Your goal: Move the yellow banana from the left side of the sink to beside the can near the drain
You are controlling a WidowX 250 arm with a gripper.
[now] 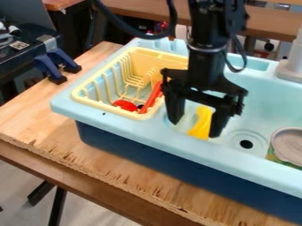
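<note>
The black gripper [195, 127] hangs over the left part of the light blue sink [254, 97], its two fingers apart. Between them, nearer the right finger, a yellow object [202, 123] shows, with a visible gap to the left finger. Whether it touches the right finger I cannot tell. Left of the gripper is the yellow dish rack [109, 107], with a red round-ended utensil [125, 105] and a long red piece [152, 97] in it.
A can [289, 145] stands in the sink's right part, beyond the drain [246, 144]. The faucet base [292, 66] rises at the back right. Blue clamps [53, 66] sit at the left, beside the wooden tabletop [35, 114].
</note>
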